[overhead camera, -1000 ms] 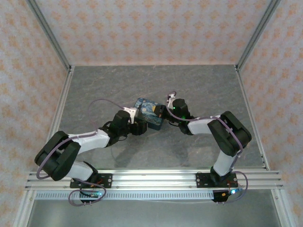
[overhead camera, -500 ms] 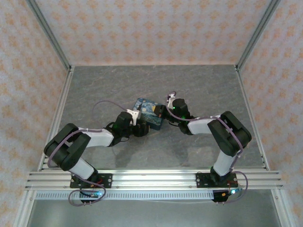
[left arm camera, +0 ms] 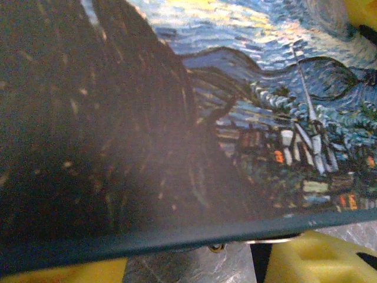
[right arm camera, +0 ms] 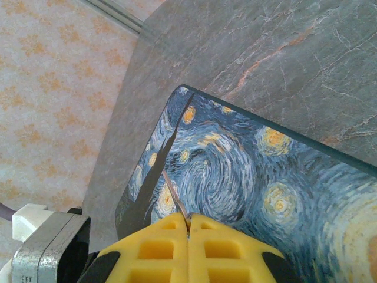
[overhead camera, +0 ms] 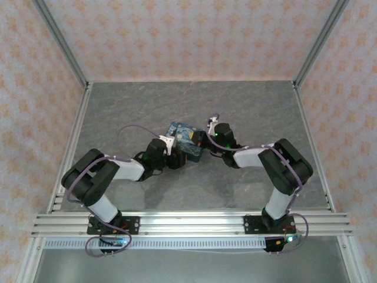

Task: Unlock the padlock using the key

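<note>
The left arm [overhead camera: 126, 170] has tucked in, its jaws narrowing at the near edge of the box [overhead camera: 187, 137] at mid-worktop [overhead camera: 253, 106]; I cannot tell if they grip yet. The right jaws are closed on the key [right arm camera: 175, 196]. The padlock may be the pale glint [left arm camera: 272, 240] under the box's edge, so bracing comes first.

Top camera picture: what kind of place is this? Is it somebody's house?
Probably a robot test booth, not a house. Patterned panel walls sit in bare metal framing, and the left arm and right arm are bolted to a rail at the edge of a grey table.
</note>
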You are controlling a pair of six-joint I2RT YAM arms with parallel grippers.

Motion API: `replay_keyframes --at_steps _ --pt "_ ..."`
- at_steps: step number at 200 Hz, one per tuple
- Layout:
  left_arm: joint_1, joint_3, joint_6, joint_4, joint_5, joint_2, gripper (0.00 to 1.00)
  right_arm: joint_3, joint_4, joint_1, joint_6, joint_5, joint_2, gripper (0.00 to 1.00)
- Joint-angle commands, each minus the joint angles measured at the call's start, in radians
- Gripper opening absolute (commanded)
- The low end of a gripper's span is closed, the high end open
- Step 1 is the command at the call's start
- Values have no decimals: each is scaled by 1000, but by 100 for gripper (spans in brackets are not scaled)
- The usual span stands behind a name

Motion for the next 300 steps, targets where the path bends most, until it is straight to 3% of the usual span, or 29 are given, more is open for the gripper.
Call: replay_keyframes --at_steps 1,300 --pt "-20 43 19 36 -22 27 56 -21 -132 16 -14 9 28 0" --pt "-82 77 -173 7 -142 -21 30 -44 -96 16 -5 2 8 0"
